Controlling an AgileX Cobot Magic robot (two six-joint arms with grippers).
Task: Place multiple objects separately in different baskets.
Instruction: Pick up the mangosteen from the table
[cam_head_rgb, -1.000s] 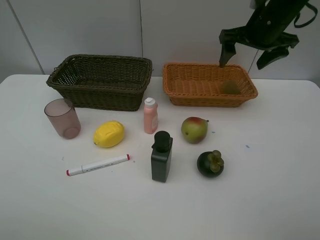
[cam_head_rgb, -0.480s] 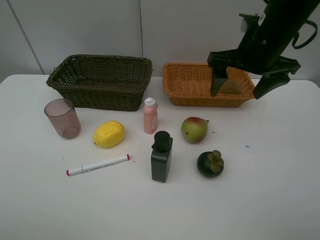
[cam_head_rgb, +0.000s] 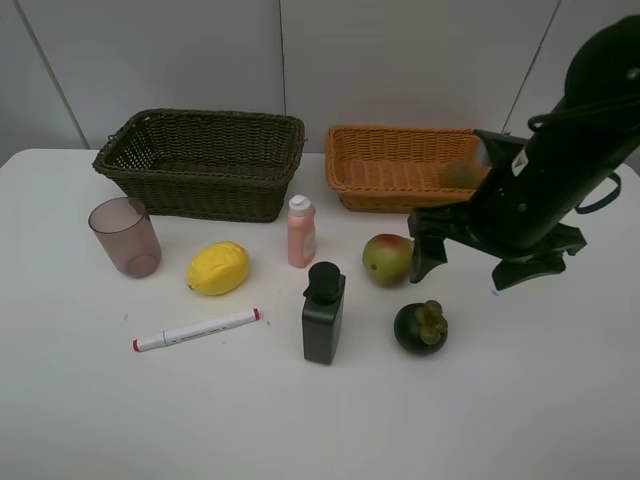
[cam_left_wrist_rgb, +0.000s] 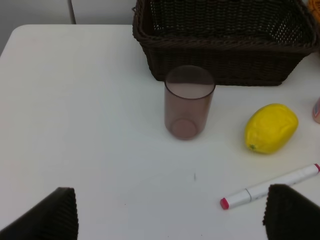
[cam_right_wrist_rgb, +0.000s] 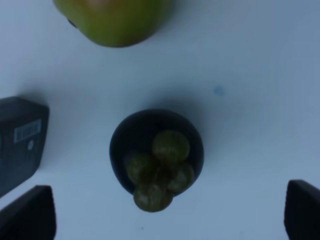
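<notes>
A white worktop before a pale wall carries everything; the mangosteen sits on it toward the front right, near the mango and apart from the bottle; our right hand hangs above it, released, jaws wide and empty; the left hand, also released and empty, faces the cup and lemon. We judge the fruit light, hard-shelled and smooth, apt to roll; we would grip across its widest girth, below the calyx. It looks round and almost black, topped with green lobes; the orange basket, where a kiwi lies, seems its likely place.
</notes>
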